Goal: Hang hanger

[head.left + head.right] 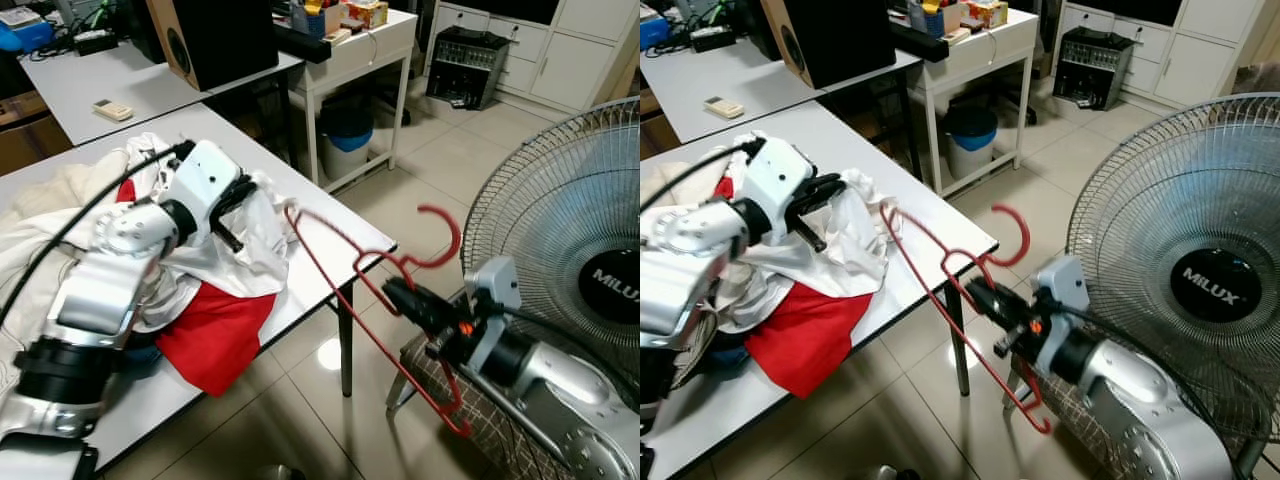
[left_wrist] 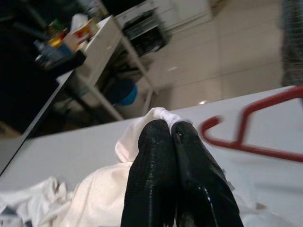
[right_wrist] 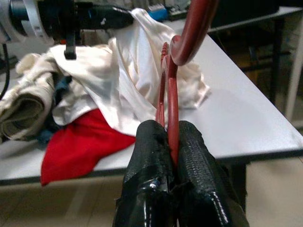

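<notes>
Right wrist view: right gripper [image 3: 171, 142] pinches red wire hanger [image 1: 375, 300] near neck.
Left gripper [image 2: 173, 137]: clamping white shirt [image 1: 255, 235].
Handling: hanger probably light, springy.

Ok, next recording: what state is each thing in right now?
Red hanger: held off the table, hook up, one end at the white garment.
White garment: crumpled on table, pinched.
Red cloth: draped over the table edge.
Left claw: shut on white garment.
Right claw: shut on hanger.
Fan: standing.

Large wire-caged fan [image 1: 590, 270] marked MILUX at right. Black speaker [image 1: 215, 38] on grey table [image 1: 75, 95], near a remote [image 1: 112, 110]. Blue bin [image 1: 347, 135] under white side table [image 1: 385, 45]. Tiled floor [image 1: 440, 160].
</notes>
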